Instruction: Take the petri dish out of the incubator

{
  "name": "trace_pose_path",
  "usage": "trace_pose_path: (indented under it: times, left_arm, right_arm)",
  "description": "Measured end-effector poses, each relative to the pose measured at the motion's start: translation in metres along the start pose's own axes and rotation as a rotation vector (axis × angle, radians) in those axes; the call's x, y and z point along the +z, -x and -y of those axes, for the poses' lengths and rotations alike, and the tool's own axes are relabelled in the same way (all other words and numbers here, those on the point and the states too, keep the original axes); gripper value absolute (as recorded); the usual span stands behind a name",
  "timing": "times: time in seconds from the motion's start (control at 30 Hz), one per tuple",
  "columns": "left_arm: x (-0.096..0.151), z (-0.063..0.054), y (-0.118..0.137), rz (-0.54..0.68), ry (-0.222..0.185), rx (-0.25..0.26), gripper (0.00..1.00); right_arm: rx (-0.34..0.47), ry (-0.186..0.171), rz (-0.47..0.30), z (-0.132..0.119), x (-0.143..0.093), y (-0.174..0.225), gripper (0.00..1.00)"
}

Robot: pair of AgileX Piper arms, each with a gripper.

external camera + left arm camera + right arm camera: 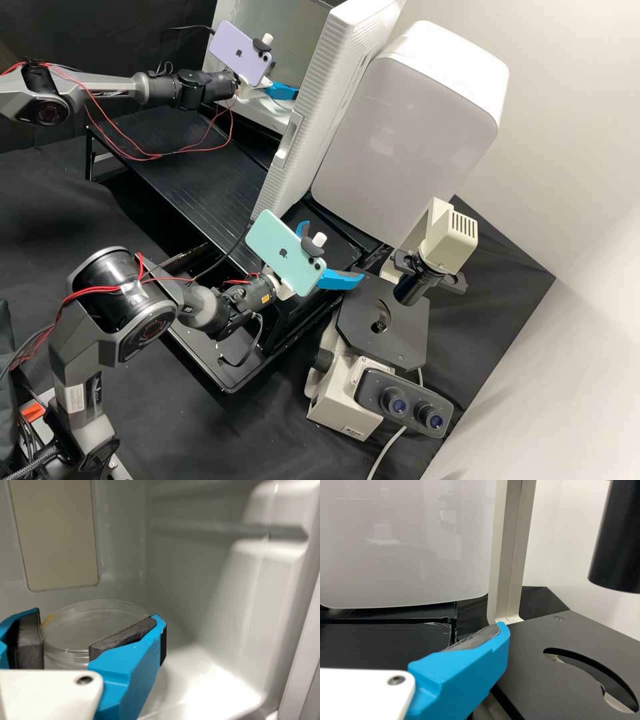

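The black bench (60, 200) carried a white incubator (413, 133) at its far side. The incubator's ribbed door (327, 100) stood swung open toward the near edge. Just beside a second, closed white cabinet, nearer the camera, sat a pale microscope (360, 393) with a flat black stage (393, 320) and two eyepieces facing forward.

The left arm came in from the far left of the high view, and its left gripper (283, 91) was inside the open incubator chamber, past the door. The right arm stood at the near left. It held the right gripper (345, 277) low in front of the closed cabinet, at the edge of the microscope stage. That gripper was open. Its wrist view looked across the stage (560, 655) toward the closed cabinet's white front (405, 540).

The petri dish (80, 627), clear and round, was inside the incubator, resting on the chamber's white floor (210, 685) near the back wall. A beige panel (55, 530) was set into that wall. The left gripper straddled the dish, with one blue finger on each side and the dark pads (122, 636) lying against the dish's wall. As far as its wrist view showed, the gripper was clamped on the dish, which sat level.
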State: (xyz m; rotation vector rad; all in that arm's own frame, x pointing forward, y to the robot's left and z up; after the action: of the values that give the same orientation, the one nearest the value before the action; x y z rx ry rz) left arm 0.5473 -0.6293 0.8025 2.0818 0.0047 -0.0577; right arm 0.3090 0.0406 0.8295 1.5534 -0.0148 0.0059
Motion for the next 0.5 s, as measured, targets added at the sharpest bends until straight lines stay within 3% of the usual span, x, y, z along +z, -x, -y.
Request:
trace_pose_path:
  times: [0.17,0.37,0.5]
  left_arm:
    - [0.0011,-0.0064,0.0027,0.002,0.003,0.01,0.0]
    - [-0.0016,0.0027,0.002,-0.008,-0.004,-0.015,0.0]
    - [-0.0017,0.0026,0.0022,-0.008,-0.004,-0.016,0.0]
  right_arm:
    - [0.0,0.0,0.0,0.0,0.0,0.0,1.0]
    - [0.0,0.0,0.0,0.0,0.0,0.0,1.0]
    - [0.0,0.0,0.0,0.0,0.0,0.0,1.0]
